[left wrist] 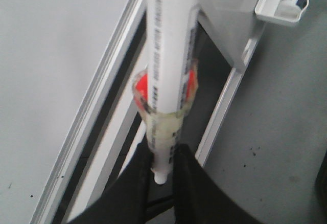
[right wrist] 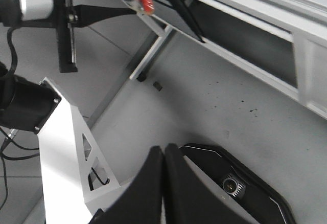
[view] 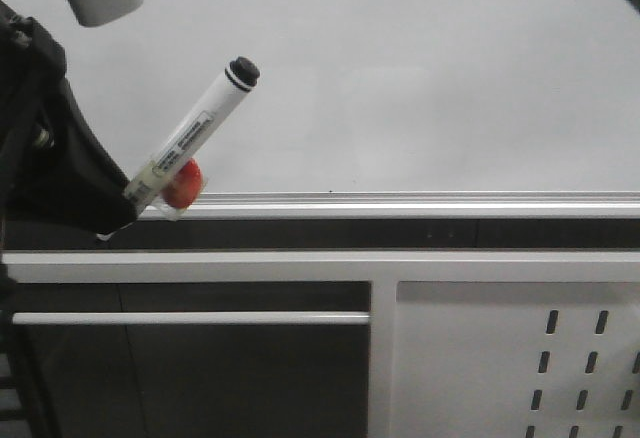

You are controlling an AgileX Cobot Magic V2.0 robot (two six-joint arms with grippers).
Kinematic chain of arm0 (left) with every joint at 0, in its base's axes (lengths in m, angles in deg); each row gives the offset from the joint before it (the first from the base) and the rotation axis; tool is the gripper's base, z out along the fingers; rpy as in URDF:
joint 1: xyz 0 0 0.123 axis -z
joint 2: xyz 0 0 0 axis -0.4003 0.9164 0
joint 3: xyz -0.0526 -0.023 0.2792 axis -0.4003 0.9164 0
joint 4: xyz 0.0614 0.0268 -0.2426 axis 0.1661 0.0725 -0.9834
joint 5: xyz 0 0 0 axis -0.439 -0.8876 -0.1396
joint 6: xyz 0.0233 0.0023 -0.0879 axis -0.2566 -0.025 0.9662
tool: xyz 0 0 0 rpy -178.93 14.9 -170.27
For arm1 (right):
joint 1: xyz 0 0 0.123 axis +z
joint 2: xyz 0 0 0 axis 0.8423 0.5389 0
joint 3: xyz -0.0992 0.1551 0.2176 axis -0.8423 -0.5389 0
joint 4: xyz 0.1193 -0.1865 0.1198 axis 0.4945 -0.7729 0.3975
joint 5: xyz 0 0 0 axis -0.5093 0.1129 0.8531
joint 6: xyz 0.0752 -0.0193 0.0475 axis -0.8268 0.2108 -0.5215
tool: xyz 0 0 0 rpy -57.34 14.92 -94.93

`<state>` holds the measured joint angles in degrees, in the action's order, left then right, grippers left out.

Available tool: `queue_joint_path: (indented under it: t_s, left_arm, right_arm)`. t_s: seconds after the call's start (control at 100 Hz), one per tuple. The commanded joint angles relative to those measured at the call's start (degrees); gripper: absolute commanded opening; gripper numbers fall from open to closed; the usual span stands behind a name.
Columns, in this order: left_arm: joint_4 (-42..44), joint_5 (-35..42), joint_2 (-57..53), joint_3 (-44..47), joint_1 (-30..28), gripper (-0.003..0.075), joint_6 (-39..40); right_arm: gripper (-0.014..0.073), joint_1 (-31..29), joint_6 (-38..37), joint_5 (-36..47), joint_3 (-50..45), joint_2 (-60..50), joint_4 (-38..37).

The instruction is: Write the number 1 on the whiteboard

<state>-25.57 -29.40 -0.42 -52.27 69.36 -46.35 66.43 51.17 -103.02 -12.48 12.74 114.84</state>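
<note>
The marker pen (view: pixel 192 134) is nearest to the front camera, tilted, with its black end up and to the right. The left gripper (left wrist: pixel 161 165) pinches its lower end, just below a band of tape and a red piece (view: pixel 183 184). The whiteboard (view: pixel 420 78) stands behind it, above the silver edge rail (view: pixel 400 204), and its surface looks blank: no number 1 is visible, so I judge the writing is not yet begun. The right gripper (right wrist: pixel 164 183) is held higher than the left one, with fingers pressed together, holding nothing.
</note>
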Motion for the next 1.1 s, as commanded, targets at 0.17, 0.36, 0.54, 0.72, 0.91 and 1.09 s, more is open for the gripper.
queue_joint_path:
  t_s: [0.17,0.36,0.54,0.72,0.91,1.09]
  left_arm:
    - [2.03,-0.55,-1.66,-2.03,4.1,-0.0018,0.24]
    - [5.16,-0.55,-1.66,-2.31,8.33,-0.0018,0.24]
    - [5.16,-0.57,-1.66,-5.04,9.64,-0.0018,0.24]
    - [6.43,-0.96,-1.55,-5.9,9.64,-0.0018,0.24]
    - [6.89,-2.35,-1.31,-5.93,9.64,-0.0018,0.24]
    - [7.09,-2.35,-1.31,-6.03,9.64,-0.0018,0.24]
  right_arm:
    - [0.0178,10.29,0.72,12.9,1.82,7.19,6.2]
    - [0.0255,11.23,0.72,15.45,1.82,11.64,8.85]
    - [0.0255,11.23,0.85,16.28,1.82,12.96,10.69]
    - [0.0307,11.46,1.34,16.41,2.05,12.96,12.92]
    - [0.0349,11.46,1.6,14.7,3.83,12.96,14.9]
    - [0.0346,11.46,1.73,12.72,5.37,13.09,16.87]
